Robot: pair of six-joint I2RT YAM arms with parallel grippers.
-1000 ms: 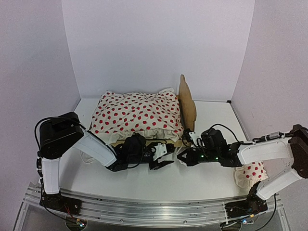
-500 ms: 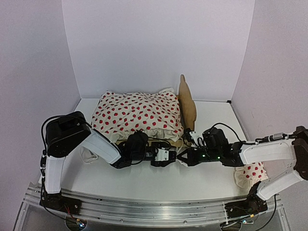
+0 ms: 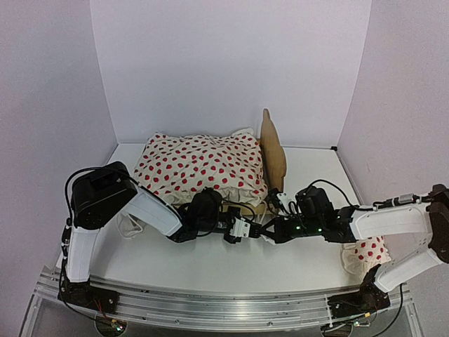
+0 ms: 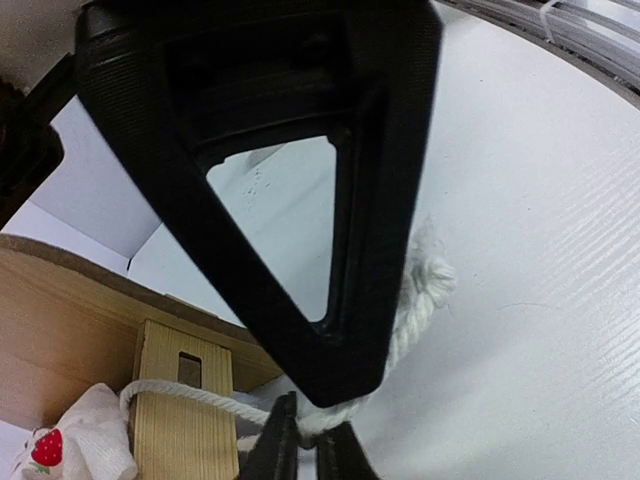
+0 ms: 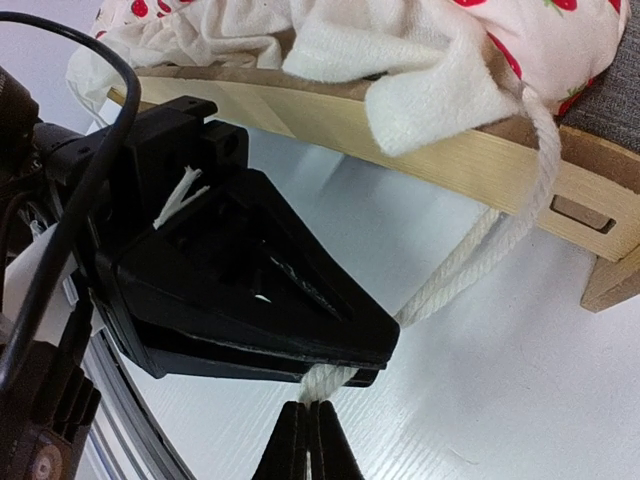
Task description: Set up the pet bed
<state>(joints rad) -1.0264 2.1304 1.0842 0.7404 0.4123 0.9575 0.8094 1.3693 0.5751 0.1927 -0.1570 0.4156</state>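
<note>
The light plywood pet bed with wavy headboard (image 3: 273,151) stands at the back centre of the white bench (image 3: 210,270), under a white red-dotted duvet (image 3: 200,165). The left tool (image 4: 305,445) and right tool (image 5: 308,440) meet at its near rail, each pinching the twisted white cord (image 5: 470,260). The step in hand is probably lacing the frame. The next move likely calls for a steady pull without dragging the bed.

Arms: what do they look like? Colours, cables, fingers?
Left arm and right arm match: white link shells, black joint housings, loose black cables looped alongside. Left gripper and right gripper are black, with triangular open-frame fingers. Small green lights glow near the right wrist.
</note>
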